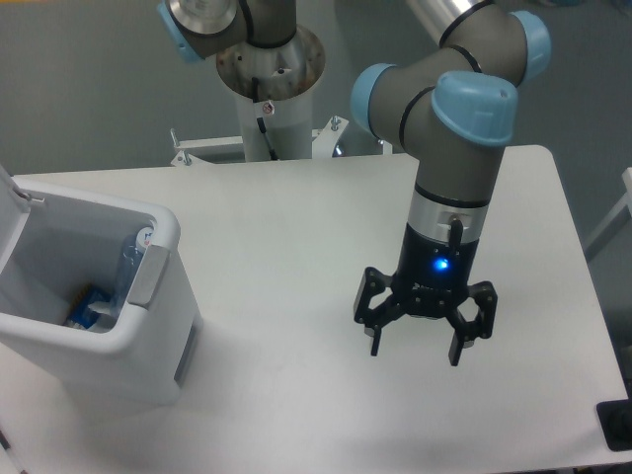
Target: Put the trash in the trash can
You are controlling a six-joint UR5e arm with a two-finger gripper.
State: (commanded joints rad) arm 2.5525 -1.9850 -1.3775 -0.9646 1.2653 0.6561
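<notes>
Clear plastic water bottle [128, 272] leaning inside the white trash can [109, 341] at the table's [296, 227] left edge, partly hidden behind the rim and grey tab; label hard to make out, cup not discernible. Gripper [415, 348] over the table's right half, 2 fingers spread, pinching nothing.

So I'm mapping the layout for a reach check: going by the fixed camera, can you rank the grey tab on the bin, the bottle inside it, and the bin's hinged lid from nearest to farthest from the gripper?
Measured from the open gripper, at mid-right of the table:
1. Grey tab, on the bin's right-hand rim.
2. Bottle, just inside that rim; close behind the tab.
3. Hinged lid, at the far-left frame edge.
</notes>
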